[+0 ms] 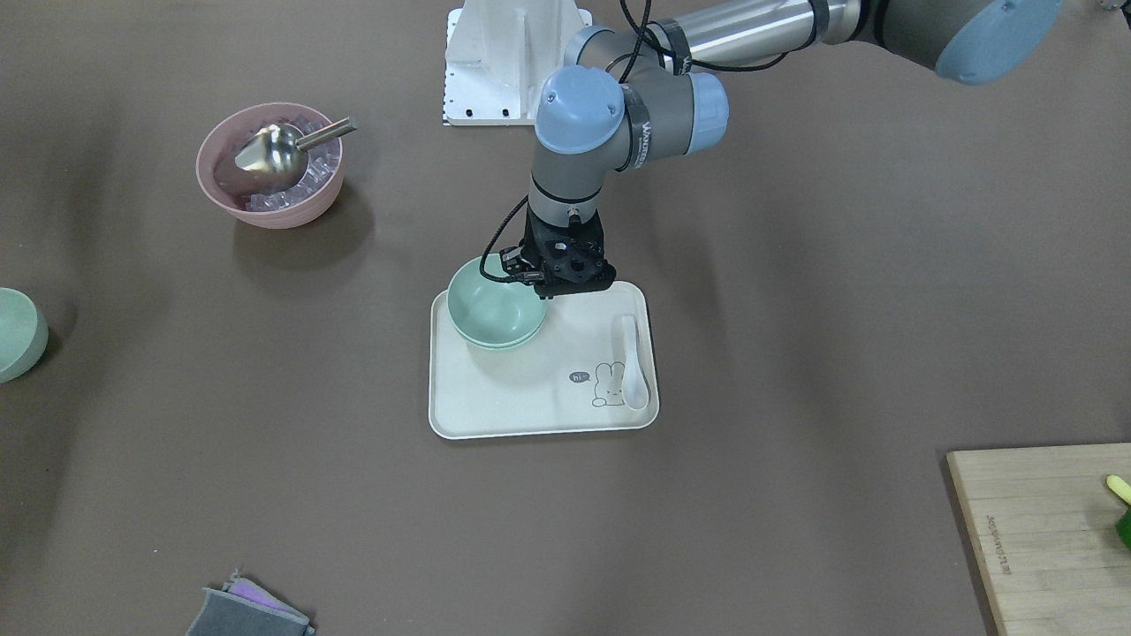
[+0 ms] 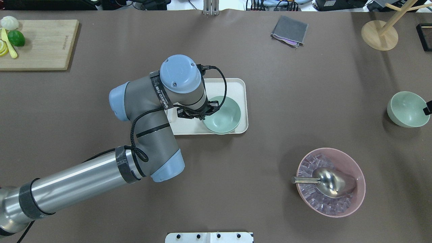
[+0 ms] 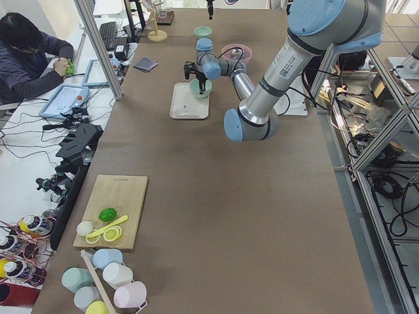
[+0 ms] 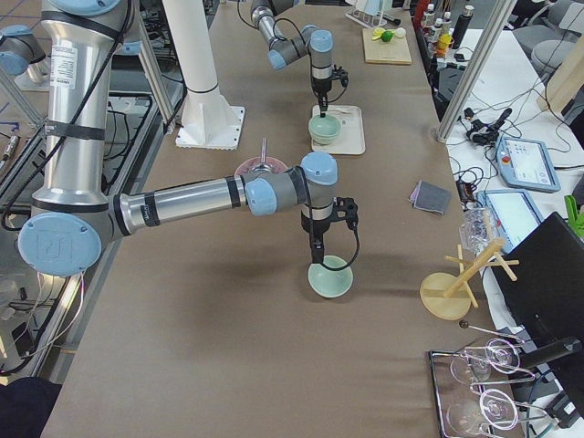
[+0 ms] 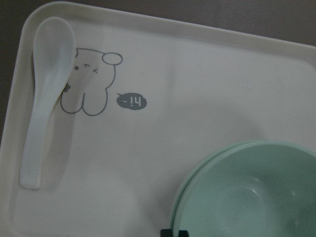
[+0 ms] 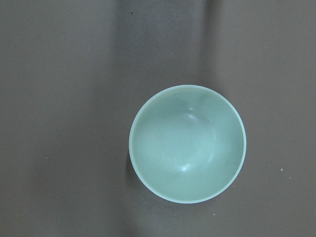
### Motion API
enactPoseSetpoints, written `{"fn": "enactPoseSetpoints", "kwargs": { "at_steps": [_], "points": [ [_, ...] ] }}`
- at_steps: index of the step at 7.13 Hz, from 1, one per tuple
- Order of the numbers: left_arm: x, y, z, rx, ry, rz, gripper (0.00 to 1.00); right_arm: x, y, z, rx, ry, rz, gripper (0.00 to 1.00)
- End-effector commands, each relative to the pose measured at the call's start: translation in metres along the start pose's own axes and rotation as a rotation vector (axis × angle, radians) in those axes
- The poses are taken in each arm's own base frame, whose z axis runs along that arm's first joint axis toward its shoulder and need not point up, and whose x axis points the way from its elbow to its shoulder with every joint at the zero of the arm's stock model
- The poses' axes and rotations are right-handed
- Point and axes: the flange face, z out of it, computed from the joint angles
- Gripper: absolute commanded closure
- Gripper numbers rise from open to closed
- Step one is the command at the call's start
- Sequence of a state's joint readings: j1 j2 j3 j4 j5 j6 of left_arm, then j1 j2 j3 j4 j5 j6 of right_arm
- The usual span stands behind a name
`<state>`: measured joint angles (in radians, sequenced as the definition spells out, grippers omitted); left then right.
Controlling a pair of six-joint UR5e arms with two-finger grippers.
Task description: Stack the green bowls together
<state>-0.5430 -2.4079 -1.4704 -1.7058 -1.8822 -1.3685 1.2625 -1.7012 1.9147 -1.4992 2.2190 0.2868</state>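
Observation:
Two green bowls (image 2: 222, 114) sit nested on the cream tray (image 2: 238, 87); both rims show in the left wrist view (image 5: 247, 197). My left gripper (image 2: 206, 113) stands over the stack's near-left rim, its fingertips (image 5: 175, 232) close together on the upper bowl's rim, shut on it. A third green bowl (image 2: 406, 109) stands alone on the table at the far right and fills the right wrist view (image 6: 187, 143). My right gripper (image 4: 315, 260) hangs well above that bowl. Only a black tip (image 2: 428, 108) of it shows overhead, so I cannot tell whether it is open or shut.
A white spoon (image 5: 42, 98) lies on the tray beside a rabbit drawing. A pink bowl (image 2: 330, 182) with ice cubes and a metal scoop stands near the robot's right. A cutting board (image 2: 40, 44) with lime, a grey cloth (image 2: 289, 31) and a wooden stand (image 2: 379, 33) line the far edge.

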Motion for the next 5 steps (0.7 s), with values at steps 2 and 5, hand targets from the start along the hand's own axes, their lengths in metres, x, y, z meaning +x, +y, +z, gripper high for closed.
{"fn": "enactPoseSetpoints", "kwargs": {
  "at_steps": [2,5],
  "points": [
    [-0.005,-0.001,-0.008,0.011,0.034,0.051,0.02,0.002,0.0,0.003,-0.006,0.001,0.004,0.0],
    [-0.125,-0.031,-0.058,-0.008,-0.019,0.233,0.02,-0.01,-0.016,-0.007,0.027,-0.003,-0.071,0.0]
  ]
}}
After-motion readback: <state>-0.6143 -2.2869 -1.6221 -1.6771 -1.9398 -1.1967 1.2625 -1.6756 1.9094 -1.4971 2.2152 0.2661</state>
